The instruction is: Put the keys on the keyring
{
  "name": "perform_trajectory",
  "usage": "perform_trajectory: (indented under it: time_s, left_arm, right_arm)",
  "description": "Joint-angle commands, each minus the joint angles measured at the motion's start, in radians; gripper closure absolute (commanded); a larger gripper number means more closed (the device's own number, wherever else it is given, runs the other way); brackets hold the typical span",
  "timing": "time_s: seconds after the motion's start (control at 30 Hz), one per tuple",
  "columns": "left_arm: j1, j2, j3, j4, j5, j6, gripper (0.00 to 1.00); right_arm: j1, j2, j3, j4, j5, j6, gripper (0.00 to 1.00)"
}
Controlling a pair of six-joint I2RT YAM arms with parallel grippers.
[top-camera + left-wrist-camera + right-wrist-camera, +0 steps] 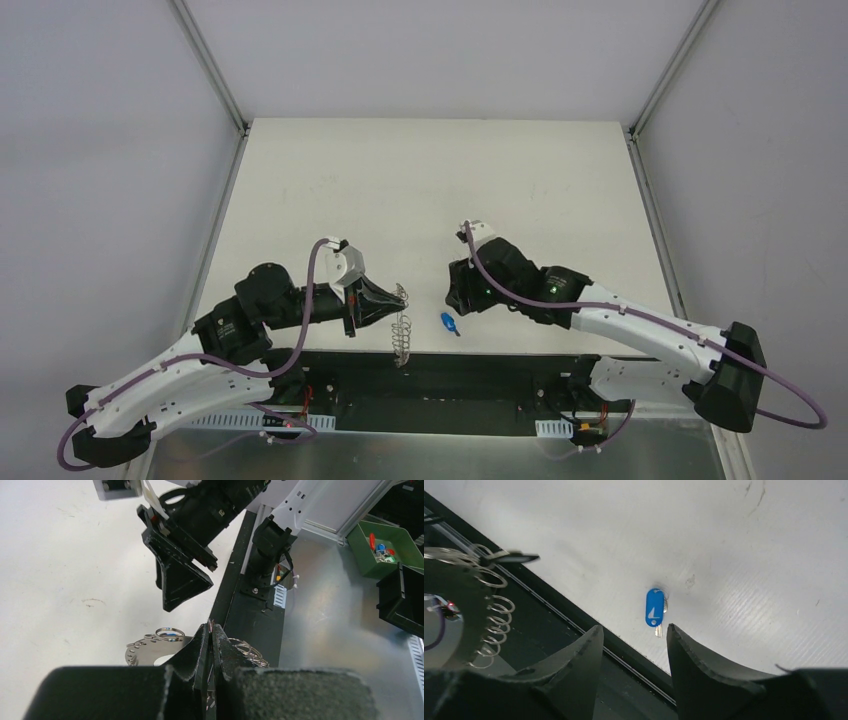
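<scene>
The left gripper (pixel 210 632) is pinched tight on the keyring (pixel 471 600), holding it on edge over the near rim of the table (pixel 430 180). No key looks to be hooked on any wire loop. The right gripper (pixel 634 630) hangs half open and empty above the blue key (pixel 654 608), which lies loose on the table near the ring. By my reckoning that key is what's left.

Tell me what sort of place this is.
Probably a robotics lab test cell: a white table boxed in by grey panels, a left arm and right arm bolted at its near edge, and a green parts bin beside it.
</scene>
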Motion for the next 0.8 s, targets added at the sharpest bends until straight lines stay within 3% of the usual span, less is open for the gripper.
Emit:
perform_trajectory:
  time_s: [0.0, 0.27, 0.77]
  left_arm:
    - [-0.001, -0.021, -0.005, 0.057, -0.035, 0.005, 1.0]
    - [-0.002, -0.035, -0.015, 0.052, -0.039, 0.002, 1.0]
    - [0.0, -0.037, -0.016, 0.044, -0.033, 0.005, 1.0]
  right_arm:
    - [-0.005, 0.035, -0.05, 0.013, 0.041, 0.094, 0.49]
    - [-0.002, 0.202, -0.104, 0.118, -0.039, 0.186, 0.52]
    - [0.077, 0.418, -0.08, 0.181, 0.071, 0.213, 0.53]
